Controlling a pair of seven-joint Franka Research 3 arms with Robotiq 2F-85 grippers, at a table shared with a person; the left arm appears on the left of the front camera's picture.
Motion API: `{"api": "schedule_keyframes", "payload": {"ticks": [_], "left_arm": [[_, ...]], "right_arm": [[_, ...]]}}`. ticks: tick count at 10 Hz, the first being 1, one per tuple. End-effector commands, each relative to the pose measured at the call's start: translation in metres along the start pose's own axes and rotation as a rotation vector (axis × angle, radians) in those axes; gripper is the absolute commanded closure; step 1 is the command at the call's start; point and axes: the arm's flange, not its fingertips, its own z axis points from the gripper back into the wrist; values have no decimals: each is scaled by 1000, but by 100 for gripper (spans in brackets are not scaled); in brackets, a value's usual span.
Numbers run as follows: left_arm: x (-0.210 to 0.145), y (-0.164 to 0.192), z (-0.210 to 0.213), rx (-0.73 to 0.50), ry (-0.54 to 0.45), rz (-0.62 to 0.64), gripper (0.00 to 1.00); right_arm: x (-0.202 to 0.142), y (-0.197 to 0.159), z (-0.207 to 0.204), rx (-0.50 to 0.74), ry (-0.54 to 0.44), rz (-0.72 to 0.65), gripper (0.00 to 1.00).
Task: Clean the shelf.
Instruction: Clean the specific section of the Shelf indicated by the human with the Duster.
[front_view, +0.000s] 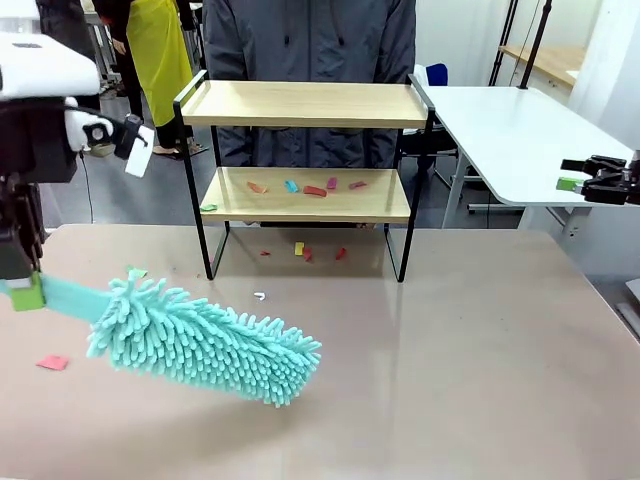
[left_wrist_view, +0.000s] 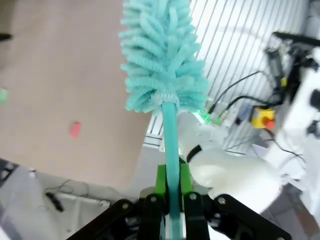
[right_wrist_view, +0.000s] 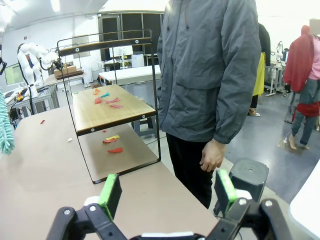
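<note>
Counts:
- 1 shelf (front_view: 305, 103), 2 boards.
- 1 teal duster (front_view: 205, 340).
- 2 pincers: left pincer (left_wrist_view: 171, 176), right pincer (right_wrist_view: 167, 192).
- 2 tables: brown table (front_view: 480, 350), white table (front_view: 520, 130).
- 1 person (front_view: 310, 40) behind the shelf.
- Paper scraps: 13 total.
  - Lower board, 6: orange scrap (front_view: 257, 187), blue scrap (front_view: 291, 186), red scrap (front_view: 315, 191), magenta scrap (front_view: 332, 183), pink scrap (front_view: 357, 184), green scrap (front_view: 208, 207) at the left edge.
  - Brown table under the shelf, 4: yellow bit (front_view: 298, 248), left red bit (front_view: 265, 253), middle red bit (front_view: 308, 255), right red bit (front_view: 341, 253).
  - Brown table in front of the shelf, 3: white bit (front_view: 260, 296), green bit (front_view: 135, 272), red piece (front_view: 52, 362).
</note>
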Motion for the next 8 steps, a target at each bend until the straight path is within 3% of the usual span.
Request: {"api": "schedule_keyframes", "payload": {"ticks": [1,2,8], "left_arm": [[-10,18,-10,21,-107,-2,87],[0,0,0,0,0,0,87],[0,0,0,0,0,0,87]], "right_arm": [[6,1,-2,-10,4,-12,0],[6,1,-2,-10,4,-12,0],[6,1,-2,-10,4,-12,0]]}}
